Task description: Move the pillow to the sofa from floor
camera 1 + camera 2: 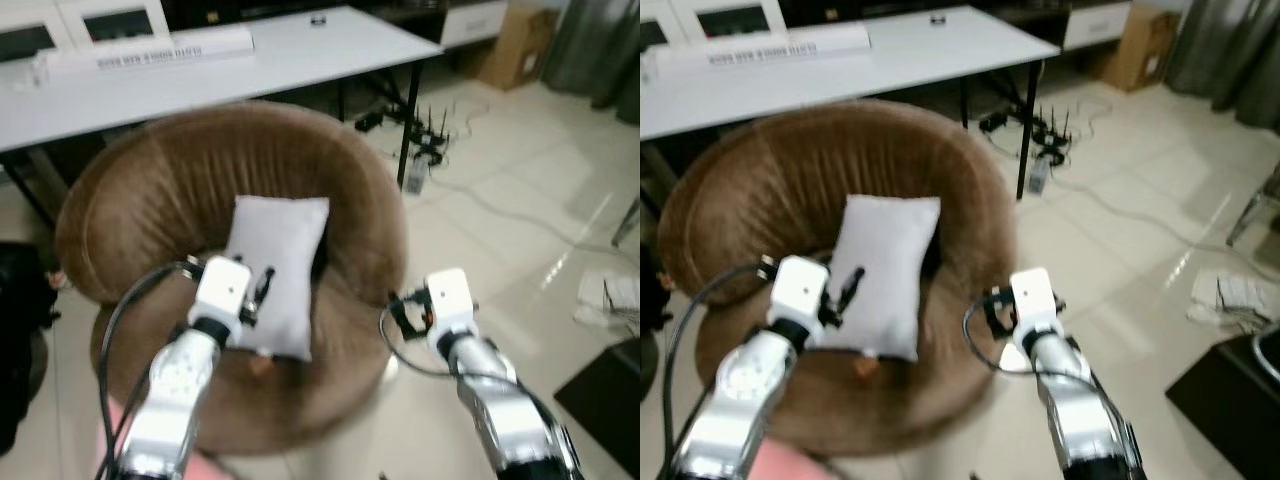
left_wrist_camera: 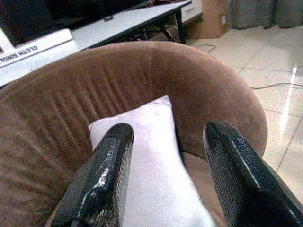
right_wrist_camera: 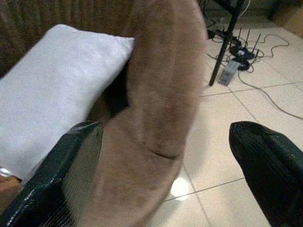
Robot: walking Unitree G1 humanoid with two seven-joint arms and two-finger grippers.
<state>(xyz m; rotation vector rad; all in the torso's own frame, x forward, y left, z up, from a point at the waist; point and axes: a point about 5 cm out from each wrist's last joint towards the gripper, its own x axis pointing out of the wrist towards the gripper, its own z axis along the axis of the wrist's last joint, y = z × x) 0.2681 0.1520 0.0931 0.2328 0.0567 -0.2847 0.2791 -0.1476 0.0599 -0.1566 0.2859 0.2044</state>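
Observation:
A white pillow (image 1: 275, 270) lies on the seat of the round brown sofa (image 1: 200, 170), leaning against its backrest. My left gripper (image 2: 168, 130) hovers open just over the near part of the pillow (image 2: 151, 156), one finger to each side of it. Open too, my right gripper (image 3: 168, 127) sits beside the sofa's right edge (image 3: 156, 94), over the tiled floor, with nothing between its fingers. From there the pillow (image 3: 52, 94) lies to one side, behind the sofa's arm.
A white table (image 1: 250, 60) with a long white box (image 1: 150, 52) stands behind the sofa. Cables and a power strip (image 1: 420, 150) lie by its leg. A cardboard box (image 1: 515, 45) sits far right, papers (image 1: 610, 295) on the floor right, a black object (image 1: 20, 300) left.

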